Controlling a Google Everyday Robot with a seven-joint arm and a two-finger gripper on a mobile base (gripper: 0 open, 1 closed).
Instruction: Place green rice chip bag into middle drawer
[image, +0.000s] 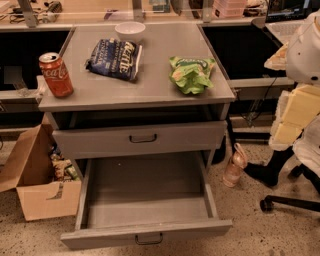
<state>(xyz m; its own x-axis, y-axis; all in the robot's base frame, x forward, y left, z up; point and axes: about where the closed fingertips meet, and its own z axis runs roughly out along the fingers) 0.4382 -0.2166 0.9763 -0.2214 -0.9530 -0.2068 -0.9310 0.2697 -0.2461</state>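
Red can (56, 75) at the worktop's (150, 90) left edge: white script running up its side, "Coca-Cola". Next, the dark blue bag (115, 59) further back: big white letters set sideways, they look like "Rite", smaller print beside them too small to read. Green rice chip bag (191, 74) on the right: its lettering can't be made out. The claw (260, 173) hangs above worktop height at the right, beside the cabinet.

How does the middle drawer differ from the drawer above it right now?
The middle drawer is pulled out, its plain grey inside showing; the upper drawer is only partly open, a dark gap showing above its front. The middle drawer's front sits lower and nearer the camera than the upper drawer's. Both are grey with a small dark bar handle. The pincer hangs above worktop height to the right of the cabinet, away from both.
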